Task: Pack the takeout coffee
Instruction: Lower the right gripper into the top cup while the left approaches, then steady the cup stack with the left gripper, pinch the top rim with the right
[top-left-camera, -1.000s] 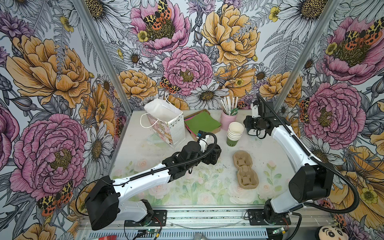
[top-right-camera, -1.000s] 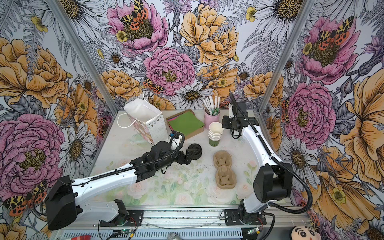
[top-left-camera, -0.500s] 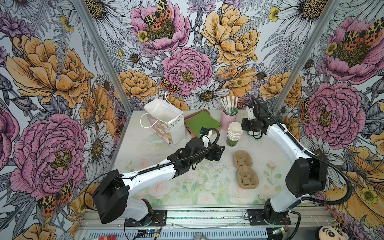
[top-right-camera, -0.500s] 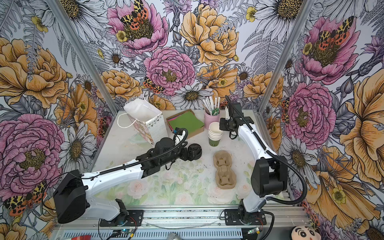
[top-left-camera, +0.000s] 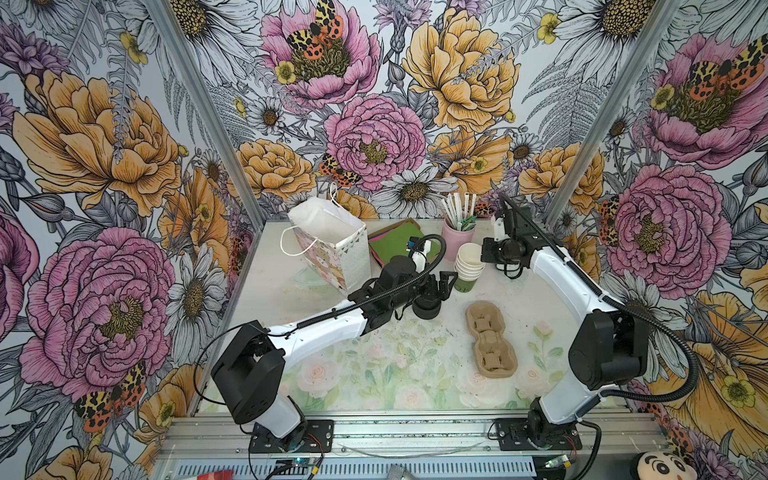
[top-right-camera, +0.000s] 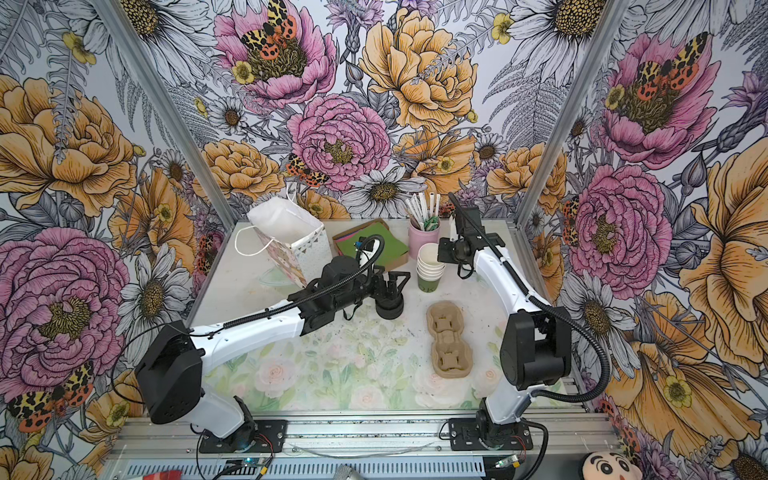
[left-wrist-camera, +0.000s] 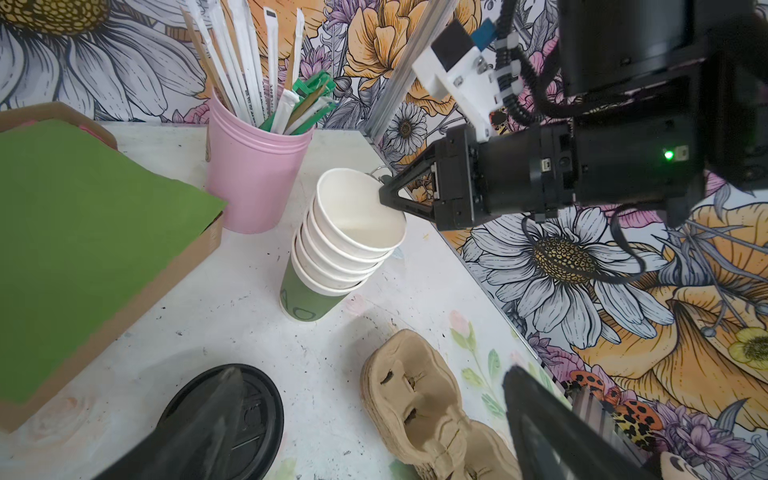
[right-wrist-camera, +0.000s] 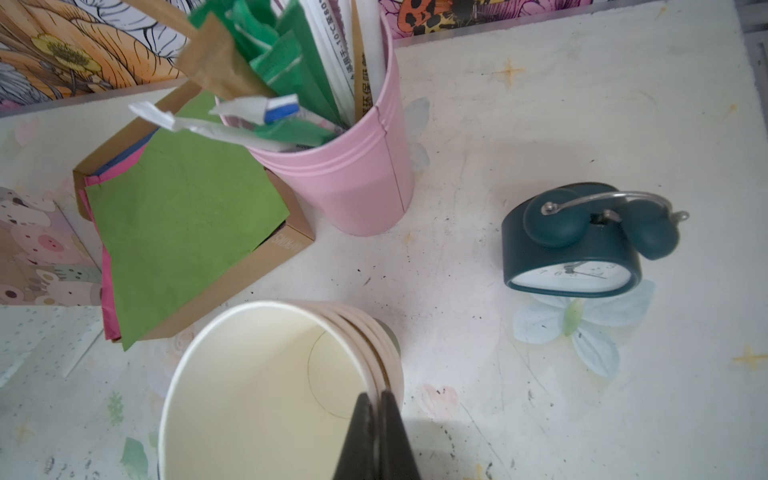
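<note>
Top views: right claw (top-left-camera: 481, 254) is at the cup stack (top-left-camera: 468, 268), at the rim of the top cup (top-left-camera: 469, 251). Left claw (top-left-camera: 438, 286) is spread wide well above the black lids (top-left-camera: 426, 309) and holds nothing. Same layout in both top views. The bag (top-left-camera: 332, 245) stands open at the back, well apart from the cups. The pulp carrier (top-left-camera: 490, 336) lies flat on the worktop (top-left-camera: 374, 361) with both pockets empty.

Left wrist: right claw tips meet on the top cup's rim (left-wrist-camera: 384, 195). The stack leans a bit, just beside the pink tub (left-wrist-camera: 253, 174) of straws. One left finger (left-wrist-camera: 199, 432) overlaps the lids (left-wrist-camera: 249, 415), and they aren't centred between the fingers.

Right wrist: fingers (right-wrist-camera: 361, 436) are pressed together, pinching the top cup's wall (right-wrist-camera: 257, 395), one inside and one outside. The cup looks empty. The clock (right-wrist-camera: 573, 249) is off to the side and not involved.

Status: early. No lidded cup anywhere yet, so the coffee isn't assembled; its cup sits nested on the stack. My read of what's left: pull the cup free, fit a lid, seat it in the carrier, and get it into the bag. Risk: two cups could lift together.
</note>
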